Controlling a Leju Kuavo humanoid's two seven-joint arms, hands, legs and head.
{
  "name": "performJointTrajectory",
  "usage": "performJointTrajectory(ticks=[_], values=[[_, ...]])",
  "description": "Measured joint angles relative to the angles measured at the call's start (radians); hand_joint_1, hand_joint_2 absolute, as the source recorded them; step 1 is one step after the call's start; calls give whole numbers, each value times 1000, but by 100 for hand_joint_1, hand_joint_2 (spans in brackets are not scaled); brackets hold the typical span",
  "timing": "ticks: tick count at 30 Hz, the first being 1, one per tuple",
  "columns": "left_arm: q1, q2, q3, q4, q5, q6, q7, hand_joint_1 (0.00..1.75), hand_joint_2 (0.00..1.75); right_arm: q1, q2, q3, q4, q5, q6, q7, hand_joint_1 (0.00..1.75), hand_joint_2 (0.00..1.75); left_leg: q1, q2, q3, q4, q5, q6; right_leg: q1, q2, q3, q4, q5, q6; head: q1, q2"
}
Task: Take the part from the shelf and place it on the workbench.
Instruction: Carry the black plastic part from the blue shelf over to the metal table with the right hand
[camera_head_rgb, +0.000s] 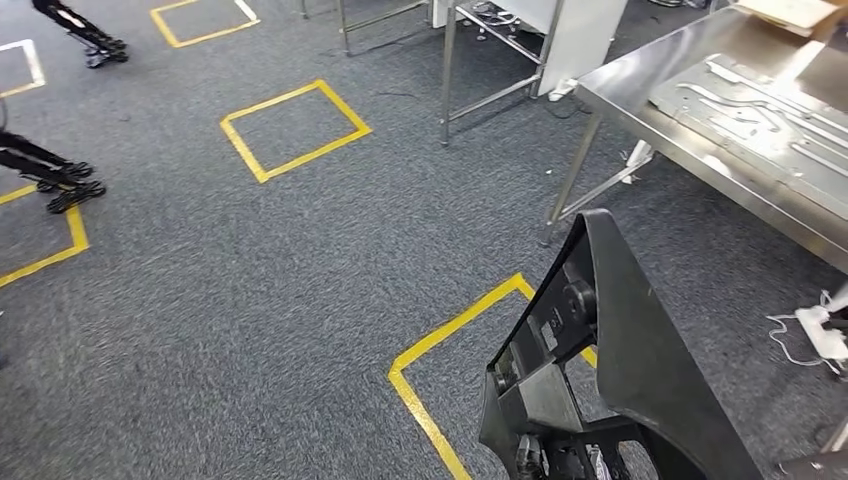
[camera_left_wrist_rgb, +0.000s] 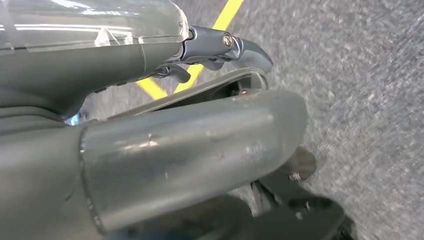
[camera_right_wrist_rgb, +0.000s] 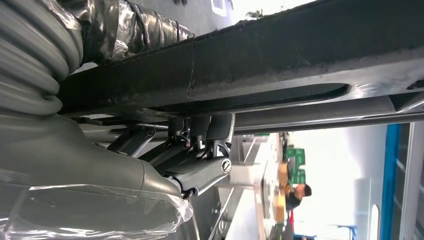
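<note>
Item held: large black moulded plastic part (camera_head_rgb: 610, 370), long and curved, ribbed on its inner side, carried in front of me above the grey carpet floor (camera_head_rgb: 250, 270).
Left hand (camera_left_wrist_rgb: 165, 90): my fingers (camera_left_wrist_rgb: 240, 47) are open; not grasping the part.
Right hand (camera_right_wrist_rgb: 165, 165): my fingers (camera_right_wrist_rgb: 200, 172) hook onto the underside of the part's long dark edge; grasping the part.
Position of part: held in my right hand only, upper tip pointing toward the steel counter (camera_head_rgb: 640, 85), near it but not touching.
Counter: bright stainless-steel top on thin metal legs, ahead on my right; flat pressed metal panels (camera_head_rgb: 760, 120) lie on it.
Floor markings: yellow tape squares (camera_head_rgb: 295, 130) on the carpet; one yellow corner (camera_head_rgb: 440, 350) lies just beside the part's lower end.
Background: a person (camera_right_wrist_rgb: 297, 195) sits far off, in the right wrist view.
</note>
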Motion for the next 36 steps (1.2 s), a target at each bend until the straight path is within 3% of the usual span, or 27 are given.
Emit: performJointTrajectory(ticks=[2, 3, 4, 6, 8, 9, 10, 11, 13, 15, 17, 18, 20, 22, 23, 24, 25, 26, 28, 30, 32, 33, 34, 36], values=[[-2, -1, -2, 0, -4, 2, -1, 0, 0, 8, 2, -4, -6, 4, 1, 3, 175, 175, -2, 15, 1, -5, 4, 11, -3, 17, -7, 0, 3, 13, 0, 0], [-3, -1, -2, 0, -4, 3, -1, 0, 0, 13, 3, -7, -9, 7, 1, 5, 175, 175, -2, 26, 3, -10, 7, 18, -2, 5, -11, 6, -1, 18, 0, 0], [-3, -2, -3, 0, -5, 3, -2, 0, 0, 17, 3, -10, -12, 11, 3, 7, 175, 175, -2, 38, 4, -14, 11, 26, -2, -18, -21, 26, -16, 22, 1, 0], [-2, -3, -3, 0, -6, 4, -2, 0, 0, 18, 4, -14, -15, 20, 9, 10, 175, 175, -3, 65, 5, -20, 14, 36, 0, -82, -67, 123, -73, 27, 2, 0], [3, -3, -3, 0, -6, 3, -2, 0, 0, 18, 5, -17, -16, 26, 15, 14, 175, 175, -6, 95, 3, -19, 12, 40, -1, -107, -125, 242, -124, 31, 3, 0], [4, -3, -3, 0, -6, 3, -2, 0, 0, 19, 5, -19, -16, 28, 15, 16, 175, 175, -7, 110, 4, -19, 11, 40, -1, -112, -137, 269, -126, 31, 3, 0], [4, -3, -3, 0, -6, 3, -2, 0, 0, 20, 5, -21, -16, 31, 15, 18, 175, 175, -8, 124, 5, -19, 9, 40, -1, -116, -128, 256, -109, 31, 3, 0], [4, -3, -3, 0, -6, 3, -1, 0, 0, 21, 5, -22, -16, 33, 15, 18, 175, 175, -8, 137, 8, -19, 7, 39, 0, -124, -99, 206, -78, 28, 3, 0], [2, -4, -3, 0, -6, 3, 0, 0, 0, 21, 6, -24, -16, 34, 14, 19, 175, 175, -11, 157, 16, -19, 1, 33, 7, -165, -22, 65, -22, 18, 3, 0], [1, -4, -3, 0, -6, 3, 1, 0, 0, 20, 7, -25, -17, 35, 14, 19, 175, 175, -14, 174, 22, -18, -4, 24, 16, -190, 13, -5, -8, 8, 3, 0], [-3, -4, -3, 0, -5, 3, -1, 0, 0, 22, 10, -26, -17, 36, 15, 19, 175, 175, -16, 193, 28, -21, -7, 15, 18, -172, 12, -11, -7, 0, 2, 0], [-5, -4, -3, 0, -5, 3, -1, 0, 0, 23, 12, -26, -18, 36, 15, 20, 175, 175, -15, 187, 31, -18, -12, 9, 15, -160, 13, -16, -4, -5, 2, 0], [-6, -4, -3, 0, -5, 3, -3, 0, 0, 23, 16, -27, -18, 36, 15, 20, 175, 175, -12, 143, 13, 30, -49, 2, 7, -138, 17, -26, 3, -17, 2, 0], [-3, -3, -3, 0, -5, 3, -3, 0, 0, 22, 19, -28, -19, 35, 16, 21, 175, 175, -9, 93, -46, 153, -115, -2, 5, -116, 16, -27, 5, -24, 1, 0], [0, -3, -3, 0, -5, 3, -2, 0, 0, 22, 19, -29, -18, 35, 17, 22, 175, 175, -9, 85, -77, 217, -138, -4, 6, -103, 15, -27, 5, -25, 2, 0], [2, -2, -3, 0, -5, 3, -2, 0, 0, 22, 20, -29, -18, 34, 18, 22, 175, 175, -9, 81, -98, 255, -143, -5, 6, -89, 16, -25, 5, -26, 2, 0], [4, -2, -3, 0, -4, 3, -1, 0, 0, 22, 20, -30, -18, 33, 18, 23, 175, 175, -9, 80, -102, 255, -126, -5, 6, -73, 16, -24, 4, -25, 2, 0], [5, -1, -2, 0, -4, 3, -1, 0, 0, 22, 20, -30, -17, 32, 19, 23, 175, 175, -9, 76, -88, 216, -90, -4, 6, -58, 17, -21, 3, -24, 2, 0], [6, 2, -2, 0, -3, 2, 0, 0, 0, 21, 20, -31, -16, 31, 19, 24, 175, 175, -7, 41, -36, 84, -18, 2, 7, -31, 16, -12, -1, -18, 2, 0], [7, 4, -2, 0, -2, 2, 0, 0, 0, 20, 20, -32, -16, 30, 20, 25, 175, 175, -6, 4, -7, 9, 4, 7, 6, -9, 7, -3, -4, -8, 2, 0], [6, 5, -2, 0, -2, 1, 1, 0, 0, 20, 20, -33, -16, 29, 23, 25, 175, 175, -7, 8, -3, -2, 2, 15, 3, 13, -2, -2, 0, 5, 2, 0], [6, 5, -2, 0, -2, 1, 1, 0, 0, 21, 20, -34, -15, 29, 24, 25, 175, 175, -6, 20, -1, -6, 5, 21, 2, 9, -4, 0, -1, 11, 2, 0], [5, 5, -1, 0, -2, 1, 0, 0, 0, 21, 20, -35, -15, 29, 25, 25, 175, 175, -5, 32, 2, -11, 8, 28, 4, -12, -9, 11, -9, 16, 3, 0], [6, 5, -1, 0, -2, 0, -3, 0, 0, 19, 20, -36, -14, 28, 26, 25, 175, 175, -3, 58, 4, -19, 12, 39, 5, -76, -45, 88, -56, 23, 4, 0]])
